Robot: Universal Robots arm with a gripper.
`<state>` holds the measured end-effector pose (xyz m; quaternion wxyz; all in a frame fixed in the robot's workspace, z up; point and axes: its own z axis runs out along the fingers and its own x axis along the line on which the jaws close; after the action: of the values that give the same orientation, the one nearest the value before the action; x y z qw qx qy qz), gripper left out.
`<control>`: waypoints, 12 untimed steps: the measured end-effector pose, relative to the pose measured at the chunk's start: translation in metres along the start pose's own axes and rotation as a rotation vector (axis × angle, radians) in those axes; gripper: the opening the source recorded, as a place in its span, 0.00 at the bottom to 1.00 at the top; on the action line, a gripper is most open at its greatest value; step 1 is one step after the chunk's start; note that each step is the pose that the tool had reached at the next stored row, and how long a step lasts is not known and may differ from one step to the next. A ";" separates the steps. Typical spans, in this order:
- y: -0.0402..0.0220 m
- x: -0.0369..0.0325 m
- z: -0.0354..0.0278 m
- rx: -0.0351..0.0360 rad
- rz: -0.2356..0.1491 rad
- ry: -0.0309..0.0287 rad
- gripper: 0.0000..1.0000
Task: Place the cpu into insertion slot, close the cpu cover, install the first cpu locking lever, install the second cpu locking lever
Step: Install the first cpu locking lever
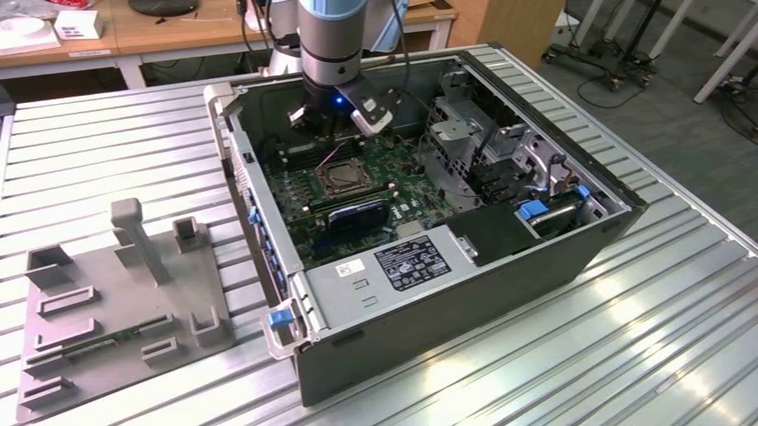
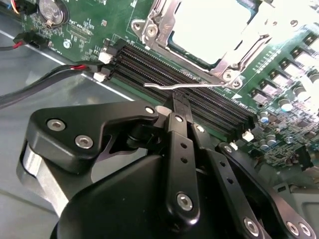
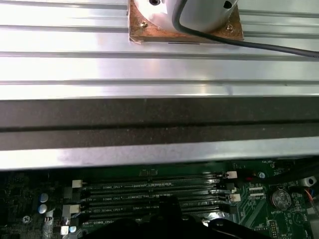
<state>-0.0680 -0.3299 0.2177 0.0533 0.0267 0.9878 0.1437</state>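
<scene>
In the second wrist view the cpu (image 2: 209, 25) lies flat in the insertion slot (image 2: 225, 74), its bright metal top showing through the cpu cover (image 2: 154, 24), which lies down around it. A thin wire locking lever (image 2: 199, 85) runs along the slot's edge beside the black memory slots. My gripper (image 2: 177, 99) is shut, with its black tips together right at this lever. In the exterior view the gripper (image 1: 326, 133) hangs inside the open computer case, just behind the insertion slot (image 1: 340, 177) on the green board.
The case walls (image 1: 255, 177) and a drive cage (image 1: 468, 133) enclose the board. Long memory slots (image 3: 149, 191) run beside the socket, and cables (image 2: 50, 74) lie near them. A grey fixture plate (image 1: 113, 311) sits on the slatted table at the exterior view's left.
</scene>
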 end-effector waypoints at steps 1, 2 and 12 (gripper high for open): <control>-0.0006 0.0000 -0.0001 0.0021 0.000 -0.0002 0.11; -0.0012 0.0001 -0.0003 0.0042 0.000 -0.0003 0.11; -0.0040 0.0002 -0.0036 0.0049 0.000 -0.0002 0.11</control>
<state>-0.0687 -0.3347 0.2201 0.0534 0.0267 0.9882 0.1412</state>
